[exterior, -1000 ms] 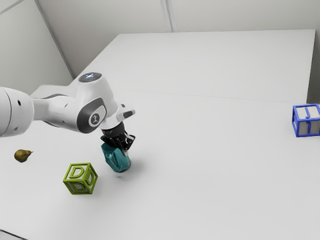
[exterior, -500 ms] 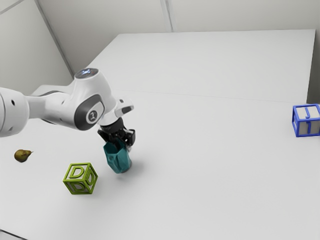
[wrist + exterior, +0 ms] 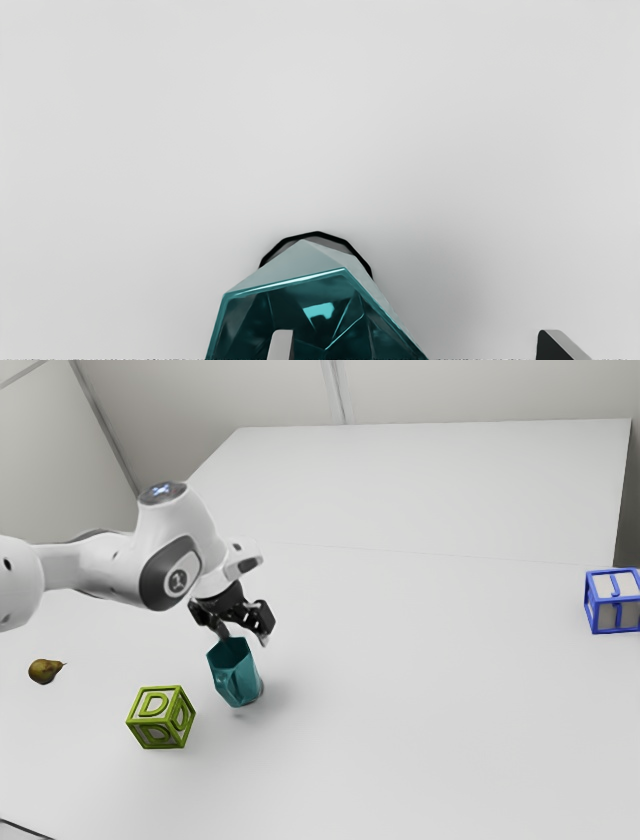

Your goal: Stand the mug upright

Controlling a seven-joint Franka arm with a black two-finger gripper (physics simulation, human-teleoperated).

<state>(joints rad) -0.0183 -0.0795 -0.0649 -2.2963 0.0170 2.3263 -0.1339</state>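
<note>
Gripper [image 3: 244, 638] is positioned at the mouth of the teal mug [image 3: 238, 680], its two fingers spread wide with nothing clamped between them; one fingertip [image 3: 281, 345] overlaps the mug's open mouth in the wrist view, the other lies outside the rim. The mug stands upright on the white table [image 3: 420, 700], mouth facing up, near the green letter block [image 3: 160, 718].

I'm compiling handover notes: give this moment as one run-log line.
mug: mouth up | end effector: open, at mug's rim | green block: near mug | blue-edged block: farther off
</note>
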